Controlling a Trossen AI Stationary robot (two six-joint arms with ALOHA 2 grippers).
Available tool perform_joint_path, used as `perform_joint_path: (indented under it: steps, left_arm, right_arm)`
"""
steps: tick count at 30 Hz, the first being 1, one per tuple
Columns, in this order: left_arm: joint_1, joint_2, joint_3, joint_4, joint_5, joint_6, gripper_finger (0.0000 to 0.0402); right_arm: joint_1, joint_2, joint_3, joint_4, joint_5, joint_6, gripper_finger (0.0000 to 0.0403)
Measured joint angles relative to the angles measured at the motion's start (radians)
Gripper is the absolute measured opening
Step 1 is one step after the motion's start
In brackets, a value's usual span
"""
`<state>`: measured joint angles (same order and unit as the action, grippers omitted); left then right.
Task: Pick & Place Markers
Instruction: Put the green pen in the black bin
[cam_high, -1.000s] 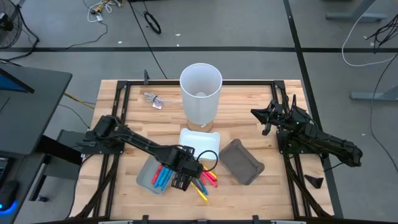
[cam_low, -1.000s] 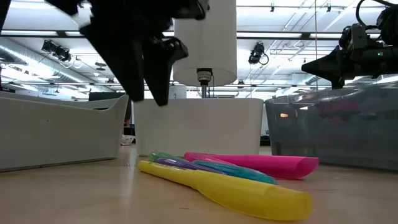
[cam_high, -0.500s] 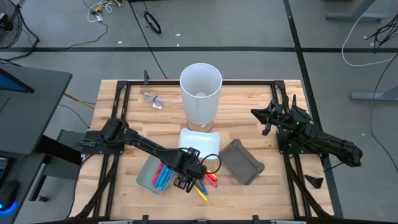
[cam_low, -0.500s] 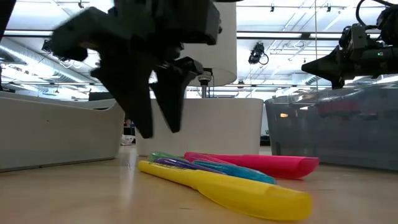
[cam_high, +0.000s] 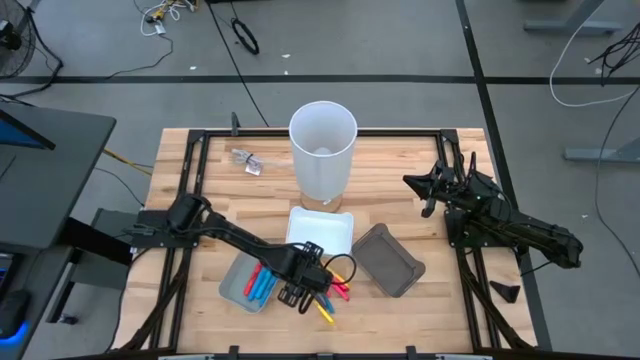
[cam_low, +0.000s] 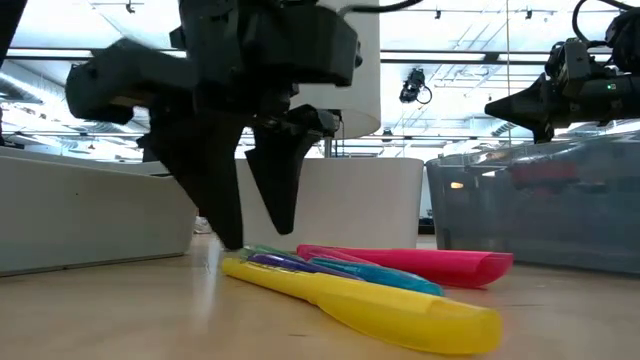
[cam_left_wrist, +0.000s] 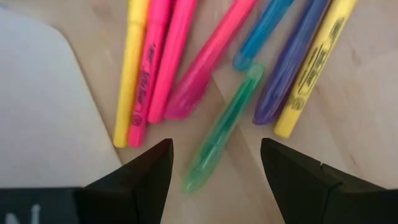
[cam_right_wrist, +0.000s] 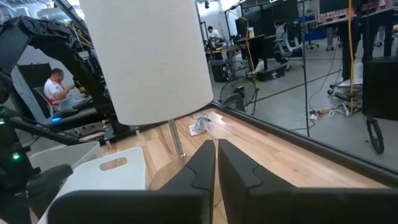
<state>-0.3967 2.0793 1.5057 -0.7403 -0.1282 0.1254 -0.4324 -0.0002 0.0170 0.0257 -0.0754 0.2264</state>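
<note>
Several markers (cam_high: 333, 291), pink, yellow, blue, purple and green, lie in a loose pile on the wooden table near its front edge. A few more lie in the light grey tray (cam_high: 232, 287). My left gripper (cam_high: 297, 292) stands open over the pile and points down. In the left wrist view its fingers stand on either side of a green marker (cam_left_wrist: 221, 134). In the low view my left gripper (cam_low: 256, 236) has its tips low beside the yellow marker (cam_low: 370, 305) and the pink one (cam_low: 420, 265). My right gripper (cam_high: 425, 185) waits shut at the right, above the table.
A lamp with a tall white shade (cam_high: 323, 150) stands at the far middle, with a white tray (cam_high: 335, 230) in front of it. A dark grey tray (cam_high: 390, 262) lies to the right of the pile. A small clear wrapper (cam_high: 247, 160) lies at the far left.
My left gripper has come down toward the marker pile and slightly toward the table's near edge, rolling a little about its own axis. Its fingers stay open. The markers have not moved.
</note>
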Motion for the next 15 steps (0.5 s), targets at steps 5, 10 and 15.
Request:
perform_joint_path:
  steps: [5, 10, 15]
  left_arm:
    - [-0.001, 0.019, 0.000, 0.012, 0.009, 0.019, 0.0235]
    - [0.000, 0.041, 0.004, 0.009, 0.027, 0.038, 0.0227]
    - [0.001, 0.044, 0.004, 0.010, 0.073, 0.089, 0.0223]
  right_arm:
    - [0.000, 0.000, 0.000, 0.000, 0.000, 0.000, 0.0024]
    - [0.000, 0.000, 0.000, 0.000, -0.001, 0.000, 0.0024]
    - [0.000, 0.000, 0.000, 0.000, -0.001, 0.000, 0.0024]
